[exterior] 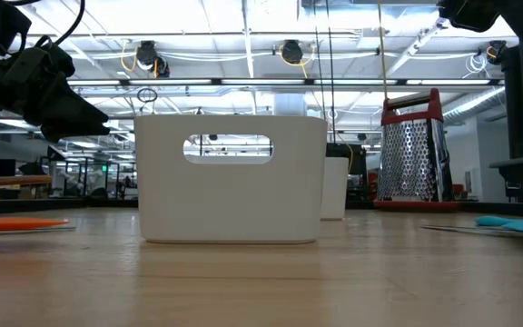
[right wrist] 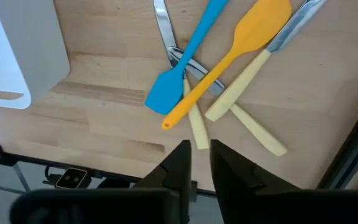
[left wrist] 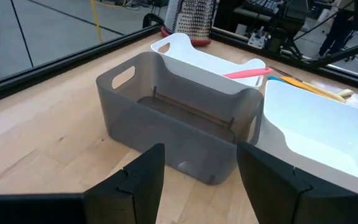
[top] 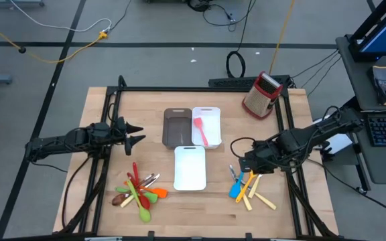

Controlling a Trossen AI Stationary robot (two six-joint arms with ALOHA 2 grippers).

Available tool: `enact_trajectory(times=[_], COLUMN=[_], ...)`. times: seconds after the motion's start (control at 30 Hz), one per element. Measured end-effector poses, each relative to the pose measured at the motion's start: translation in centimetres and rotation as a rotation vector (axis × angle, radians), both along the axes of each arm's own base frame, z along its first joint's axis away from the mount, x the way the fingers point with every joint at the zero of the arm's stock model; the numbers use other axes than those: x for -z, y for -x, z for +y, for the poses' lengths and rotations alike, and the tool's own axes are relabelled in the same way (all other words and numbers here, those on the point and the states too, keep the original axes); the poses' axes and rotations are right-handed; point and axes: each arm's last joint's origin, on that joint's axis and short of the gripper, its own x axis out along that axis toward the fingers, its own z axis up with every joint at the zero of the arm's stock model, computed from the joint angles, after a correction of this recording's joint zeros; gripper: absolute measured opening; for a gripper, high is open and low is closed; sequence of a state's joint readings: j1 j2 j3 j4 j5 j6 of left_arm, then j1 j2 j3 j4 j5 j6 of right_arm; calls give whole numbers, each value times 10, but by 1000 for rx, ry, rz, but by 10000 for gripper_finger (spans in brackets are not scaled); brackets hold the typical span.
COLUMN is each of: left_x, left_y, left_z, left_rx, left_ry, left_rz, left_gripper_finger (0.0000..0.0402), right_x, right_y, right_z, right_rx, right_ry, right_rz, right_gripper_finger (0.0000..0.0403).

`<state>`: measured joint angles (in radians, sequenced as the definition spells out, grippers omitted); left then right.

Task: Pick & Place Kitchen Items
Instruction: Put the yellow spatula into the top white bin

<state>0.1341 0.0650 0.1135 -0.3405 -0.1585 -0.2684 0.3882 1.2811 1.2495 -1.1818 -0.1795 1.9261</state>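
A: What are the right gripper's (right wrist: 196,163) fingers doing?

B: They are sitting nearly together, a thin gap between them, holding nothing. In the high view the gripper is hanging at the right of the frame, just above the right pile: a blue spatula (right wrist: 185,59), an orange spatula (right wrist: 238,46) and cream-handled knives (right wrist: 244,74) lying crossed on the table (top: 99,134). It is probably lining up for a pick there.

A: And the left gripper (left wrist: 197,171)?

B: Its fingers are standing about half open and empty, pointing toward the dark tray (left wrist: 179,118) at centre frame. That arm is waiting at the left of the high view.

A: Where are the other utensils?

B: A red, green and orange pile (top: 139,191) is lying at lower left of the high view, and a pink spatula (top: 200,131) is already resting in a white tray (top: 214,112). Another white tray (top: 189,167), below it, looks empty. The grater (top: 261,95) is standing at upper right, out of the way.

A: Any writing anywhere?

B: None is showing that can be read.
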Motion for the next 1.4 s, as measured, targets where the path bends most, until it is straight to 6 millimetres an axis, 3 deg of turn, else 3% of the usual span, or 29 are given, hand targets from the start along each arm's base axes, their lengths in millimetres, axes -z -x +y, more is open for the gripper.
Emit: enact_trajectory(times=[0.43, 0.73, 1.07, 1.4], left_x=[0, 0, 0, 0], left_y=[0, 0, 0, 0], left_z=[0, 0, 0, 0], left_rx=[1, 5, 11, 10], left_ry=[-3, -18, -35, -35], left_rz=[1, 6, 11, 11], left_gripper_finger=[207, 207, 207, 207], right_x=[2, 5, 66, 109], right_y=[-2, -3, -13, 4], right_z=[1, 1, 3, 0], right_rx=[27, 82, 185, 186], right_ry=[-6, -2, -22, -85], right_rz=[15, 18, -84, 39], right_gripper_finger=[151, 175, 175, 180])
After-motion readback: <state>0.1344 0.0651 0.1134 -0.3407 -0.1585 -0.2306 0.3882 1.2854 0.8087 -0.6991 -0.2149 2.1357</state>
